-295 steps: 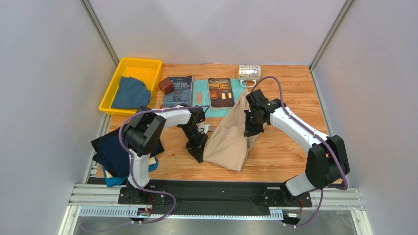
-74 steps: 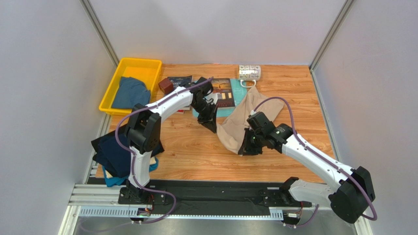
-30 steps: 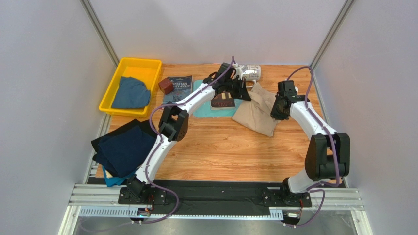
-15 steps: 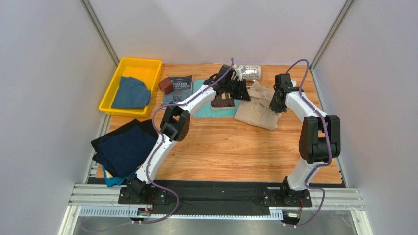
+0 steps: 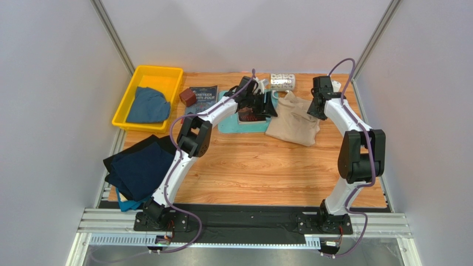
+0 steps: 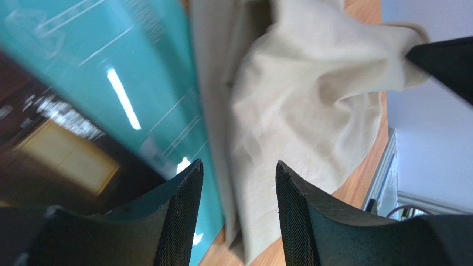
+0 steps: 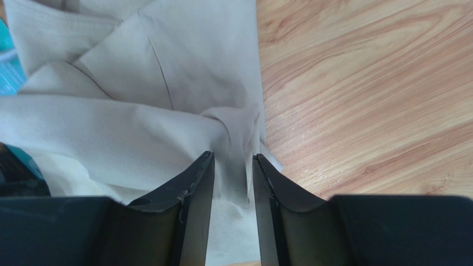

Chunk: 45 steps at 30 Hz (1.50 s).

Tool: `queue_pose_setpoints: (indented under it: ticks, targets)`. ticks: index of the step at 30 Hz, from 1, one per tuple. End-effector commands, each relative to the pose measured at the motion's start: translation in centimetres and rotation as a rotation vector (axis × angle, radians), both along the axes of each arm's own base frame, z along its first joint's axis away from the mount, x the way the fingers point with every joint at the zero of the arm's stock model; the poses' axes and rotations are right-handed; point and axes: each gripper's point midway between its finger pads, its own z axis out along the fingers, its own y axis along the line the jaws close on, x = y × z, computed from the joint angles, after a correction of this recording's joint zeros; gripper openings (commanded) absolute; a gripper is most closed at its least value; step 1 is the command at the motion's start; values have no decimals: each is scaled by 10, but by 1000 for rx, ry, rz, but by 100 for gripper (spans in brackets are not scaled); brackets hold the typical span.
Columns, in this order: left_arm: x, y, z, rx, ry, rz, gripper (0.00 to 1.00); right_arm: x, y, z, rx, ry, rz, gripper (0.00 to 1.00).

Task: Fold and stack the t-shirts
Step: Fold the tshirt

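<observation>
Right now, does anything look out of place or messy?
Yes: the beige t-shirt lies rumpled at the far side, loosely bunched rather than folded flat, its edge against the teal board.

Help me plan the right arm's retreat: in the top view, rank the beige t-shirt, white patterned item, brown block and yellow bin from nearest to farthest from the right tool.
1. beige t-shirt, beneath the right tool
2. white patterned item, back edge
3. brown block, left of centre
4. yellow bin, far left

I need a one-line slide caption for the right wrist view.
Right gripper, jaws slightly parted, at a bunched fold of the beige t-shirt on the wooden table.
</observation>
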Motion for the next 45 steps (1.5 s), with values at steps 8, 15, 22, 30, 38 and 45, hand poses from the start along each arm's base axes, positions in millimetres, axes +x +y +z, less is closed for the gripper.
queue_pose_setpoints:
  ticks: [8,15,22,30,38,45]
  targets:
    - [-28,34,99,-90,-55,5,58,13,8,73,65,-128,59,40]
    - [-43,21,94,-123,-7,-40,53,-8,68,70,250,-71,263,30]
    - [-59,-19,76,-164,49,-121,42,-9,74,15,278,46,278,23]
    - [-82,-55,33,-162,128,-171,35,17,65,-33,221,137,263,18]
    - [-96,-60,4,-121,177,-168,8,46,38,-46,139,138,200,15]
    - [-99,-60,-4,-108,193,-169,6,71,15,-52,126,121,159,14]
